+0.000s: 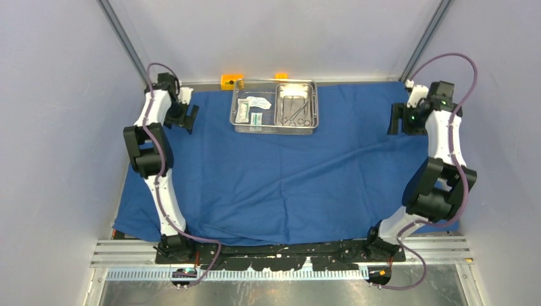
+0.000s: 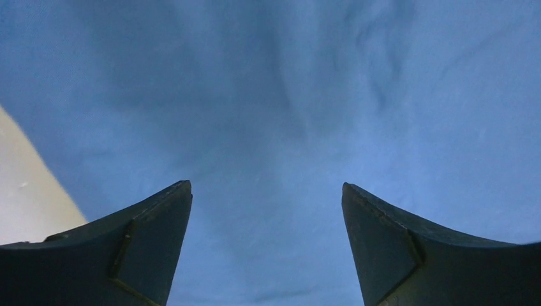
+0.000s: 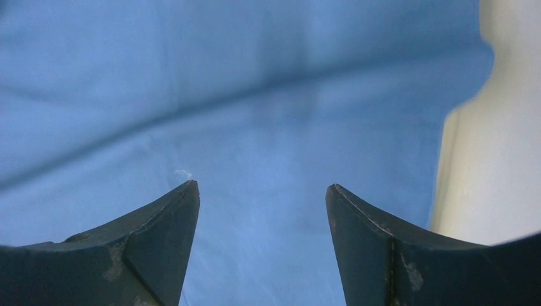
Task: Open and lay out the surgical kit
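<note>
The blue cloth wrap (image 1: 281,172) lies spread flat over the table. The steel mesh basket (image 1: 237,125) stands at its far middle. Inside it, white-green packets (image 1: 250,109) lie on the left and the smaller steel tray (image 1: 279,108) with scissors and forceps (image 1: 297,109) sits on the right. My left gripper (image 1: 186,118) is open and empty over the cloth's far left corner; the left wrist view shows only cloth (image 2: 268,115) between its fingers. My right gripper (image 1: 398,120) is open and empty over the far right corner, with cloth (image 3: 255,127) below it.
Small orange blocks (image 1: 228,81) sit at the back wall behind the basket. Pale walls close in both sides. The bare table edge shows beside the cloth in the left wrist view (image 2: 25,197) and the right wrist view (image 3: 504,146). A metal rail (image 1: 281,250) runs along the front.
</note>
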You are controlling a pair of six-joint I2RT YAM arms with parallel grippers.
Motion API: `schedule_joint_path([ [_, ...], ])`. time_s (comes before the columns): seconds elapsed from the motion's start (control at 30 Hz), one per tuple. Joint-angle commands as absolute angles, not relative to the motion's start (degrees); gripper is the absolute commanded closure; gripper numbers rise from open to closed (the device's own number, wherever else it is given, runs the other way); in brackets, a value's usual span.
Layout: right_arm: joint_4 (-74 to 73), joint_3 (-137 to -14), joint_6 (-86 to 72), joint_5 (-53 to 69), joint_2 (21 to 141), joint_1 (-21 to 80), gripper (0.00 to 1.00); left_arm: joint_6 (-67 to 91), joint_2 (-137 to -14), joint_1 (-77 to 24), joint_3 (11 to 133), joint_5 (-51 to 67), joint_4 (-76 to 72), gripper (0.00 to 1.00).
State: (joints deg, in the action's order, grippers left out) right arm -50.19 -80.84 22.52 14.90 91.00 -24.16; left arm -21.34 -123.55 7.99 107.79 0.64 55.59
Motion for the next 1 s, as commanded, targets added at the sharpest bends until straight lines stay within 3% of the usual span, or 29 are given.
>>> schedule_joint_path([
  [0.0,-37.8,-86.5,9.9,12.7,97.8,-17.9,0.21,-13.2,-129.1,4.7,115.7,4.9,55.7,0.09],
  [0.3,-32.1,-103.3,0.6,7.3,116.9,-10.9,0.2,-10.2,-141.4,-1.6,130.4,1.6,57.4,0.05],
  [0.4,-33.1,-108.6,-1.9,8.3,122.7,-10.6,0.21,-9.7,-144.5,-1.8,133.8,1.4,59.1,0.09],
  [0.73,-34.5,-115.3,-6.0,12.4,133.0,-9.9,0.24,-9.7,-150.1,-1.8,136.3,4.7,63.4,0.6],
  [0.93,-34.5,-116.0,-5.8,12.4,134.6,-9.2,0.25,-10.1,-151.5,-1.8,137.0,5.0,64.2,1.0],
  [0.97,-34.6,-116.2,-5.7,12.5,134.9,-9.1,0.26,-10.2,-151.6,-1.7,136.9,5.0,64.1,1.0],
])
